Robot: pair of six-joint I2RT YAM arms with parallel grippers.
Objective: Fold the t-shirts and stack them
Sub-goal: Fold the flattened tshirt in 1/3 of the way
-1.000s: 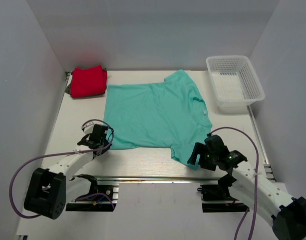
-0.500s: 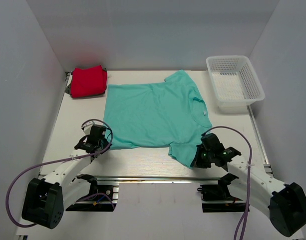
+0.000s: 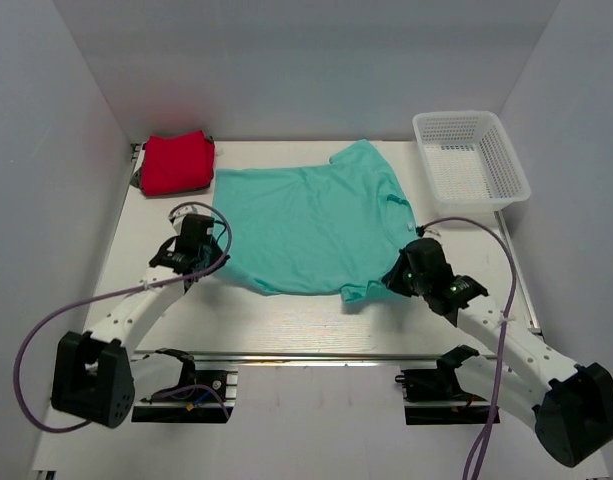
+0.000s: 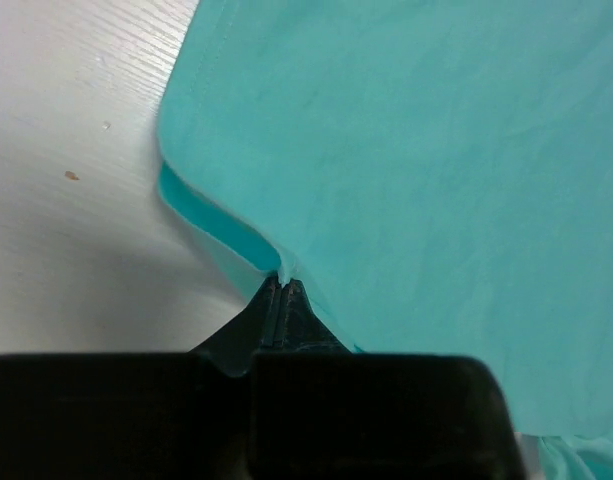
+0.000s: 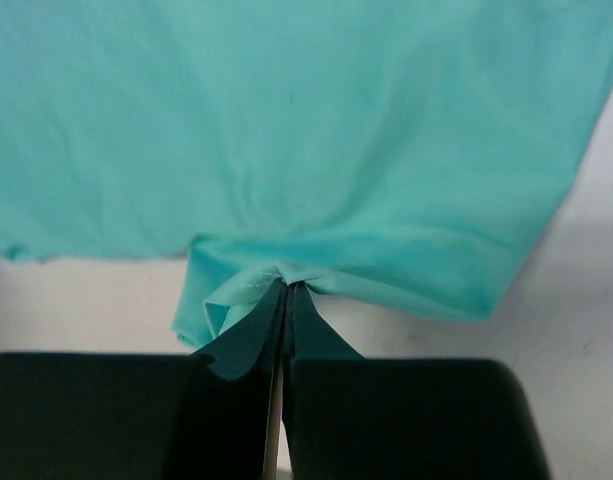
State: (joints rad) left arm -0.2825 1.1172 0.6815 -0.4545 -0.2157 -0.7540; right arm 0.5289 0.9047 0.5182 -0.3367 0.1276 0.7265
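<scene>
A teal t-shirt (image 3: 311,222) lies spread on the table, its near edge lifted and drawn back. My left gripper (image 3: 204,247) is shut on its near left hem corner (image 4: 284,268). My right gripper (image 3: 398,272) is shut on the near right sleeve edge (image 5: 286,278), which bunches at the fingertips. A red t-shirt (image 3: 176,161) lies folded at the back left corner, apart from both grippers.
A white mesh basket (image 3: 470,160) stands at the back right. White walls close in the table on the left, back and right. Purple cables loop from both arms near the front rail (image 3: 306,357).
My right gripper shut on the sleeve. Both grippers moved away from the front edge, carrying the teal t-shirt's near edge with them.
</scene>
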